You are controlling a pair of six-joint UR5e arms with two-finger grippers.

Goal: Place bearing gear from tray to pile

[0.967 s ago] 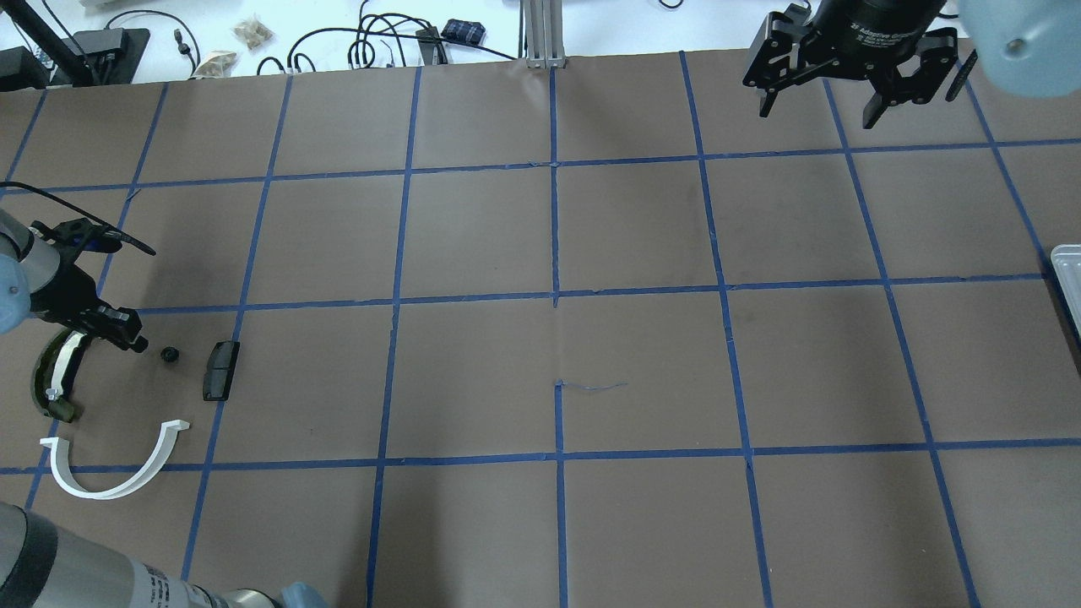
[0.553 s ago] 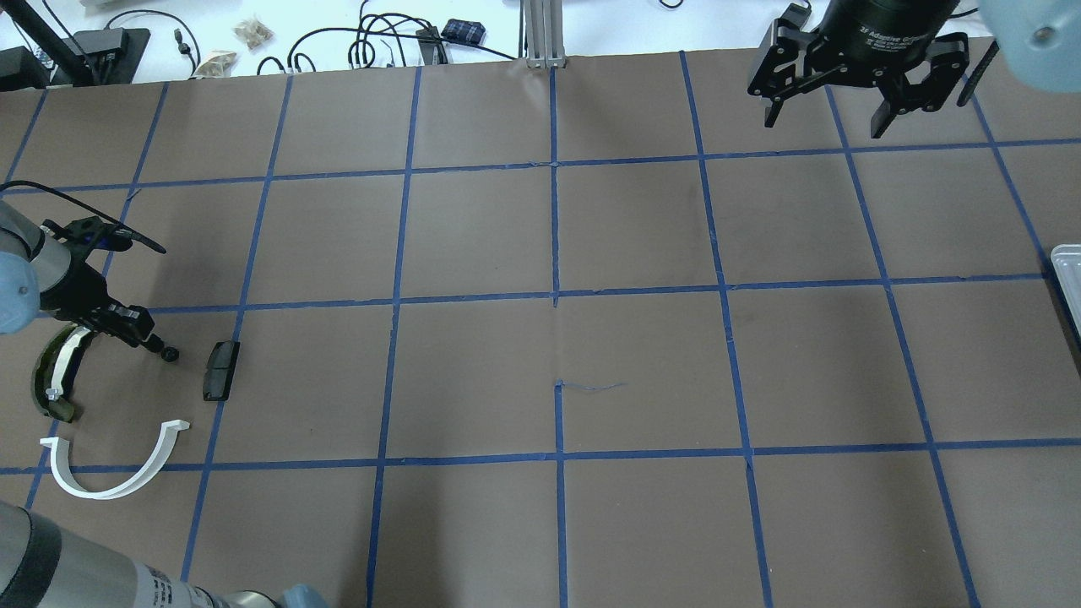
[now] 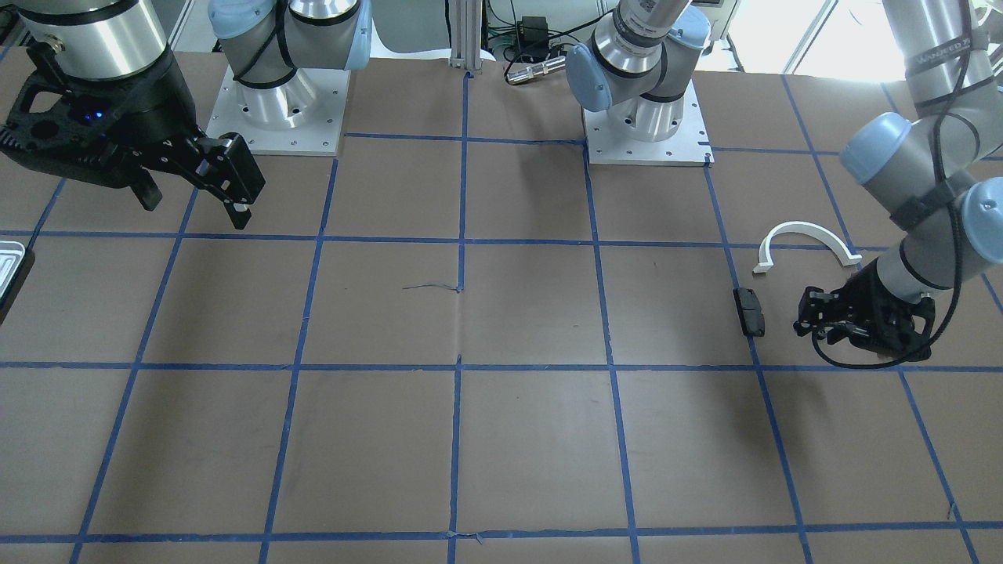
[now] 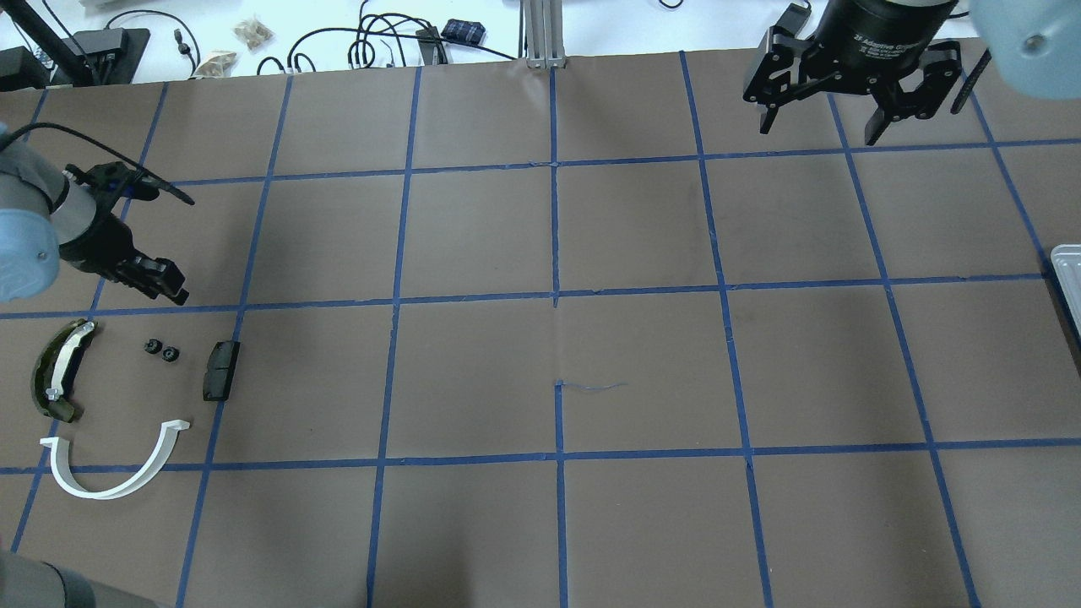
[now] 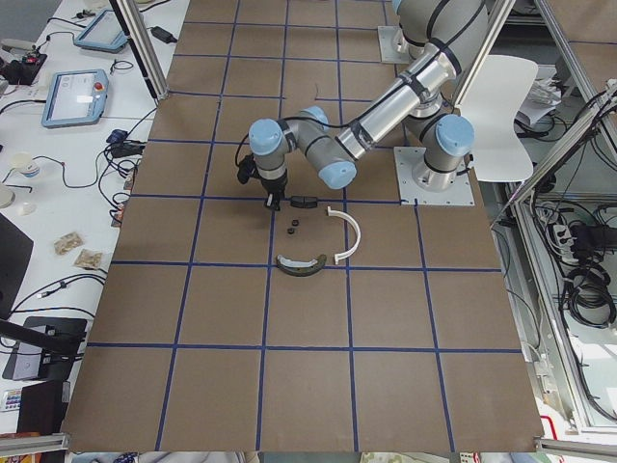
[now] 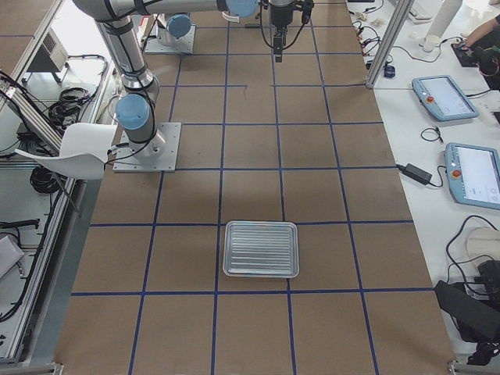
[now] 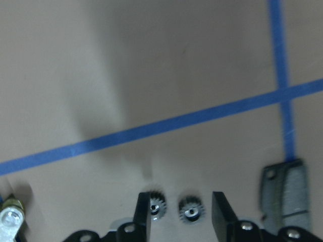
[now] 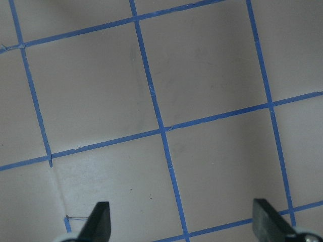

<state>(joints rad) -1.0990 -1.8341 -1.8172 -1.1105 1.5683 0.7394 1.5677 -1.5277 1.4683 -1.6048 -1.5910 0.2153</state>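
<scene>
We see the left gripper (image 4: 171, 290) on a bent wrist, raised near the black block (image 4: 220, 370), jaws apart and empty. The right gripper (image 4: 823, 114), wide open and empty too, hovers far from the block. A moment ago the left one was low at a single bearing gear (image 4: 171, 354); now a second gear (image 4: 153, 346) lies just beside it, both near the block. Only the right side view shows us the whole tray (image 6: 260, 248), well apart from the block; in the front view we cannot find the gears.

Narrow gap betw. gears (image 4: 171, 353) & black block (image 4: 220, 370); olive piece (image 4: 57, 380), white arc (image 4: 101, 494) near.
</scene>
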